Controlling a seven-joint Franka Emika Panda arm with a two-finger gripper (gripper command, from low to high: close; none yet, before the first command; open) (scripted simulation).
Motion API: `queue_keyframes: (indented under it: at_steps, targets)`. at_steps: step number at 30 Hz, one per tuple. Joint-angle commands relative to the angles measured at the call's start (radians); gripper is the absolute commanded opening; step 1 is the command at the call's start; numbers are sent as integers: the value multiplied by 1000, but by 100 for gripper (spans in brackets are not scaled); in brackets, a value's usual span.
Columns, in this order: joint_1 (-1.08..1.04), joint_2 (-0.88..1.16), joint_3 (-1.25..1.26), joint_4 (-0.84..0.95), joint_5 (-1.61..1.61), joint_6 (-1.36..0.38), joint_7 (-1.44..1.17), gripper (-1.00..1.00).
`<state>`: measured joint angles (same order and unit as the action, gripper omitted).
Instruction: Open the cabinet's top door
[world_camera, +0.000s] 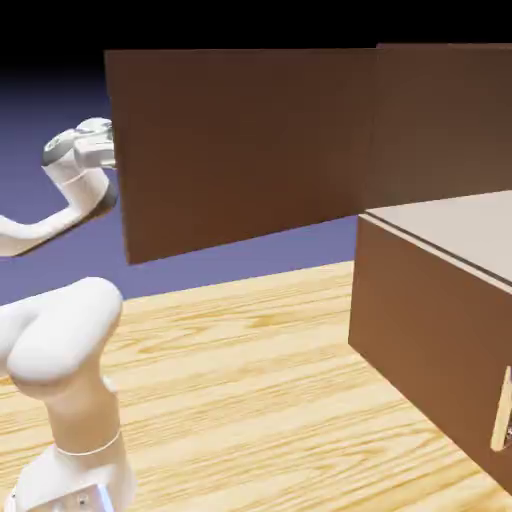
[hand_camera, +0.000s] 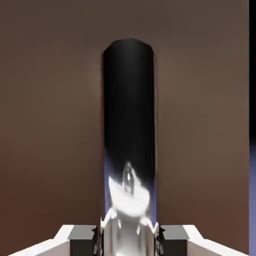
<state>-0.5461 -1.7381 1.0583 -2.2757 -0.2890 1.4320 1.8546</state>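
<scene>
The top door of the cabinet stands wide open, upright, its dark brown panel reaching from the cabinet toward the exterior view's left, out over the wooden table. Its lower edge is well above the tabletop. The white Franka Panda arm rises near the exterior view's lower left corner and bends up to the door's free edge, where the panel partly hides the hand. In the hand view, the metal bar handle runs up the middle against the brown panel, dark and mirror-like along its upper length and bright near its bottom. The two-finger gripper is clamped on that handle, one grey fingertip on either side of it. Below the opened section, the lower door lies closed, with a pale bar handle near the exterior view's right edge.
</scene>
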Motion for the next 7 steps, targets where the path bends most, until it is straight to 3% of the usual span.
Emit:
queue_keyframes:
  at_steps: [1,7]
  targets:
    - [-23,4,5,36,2,-30,-3,-100]
    - [-164,31,28,252,10,-197,-25,-100]
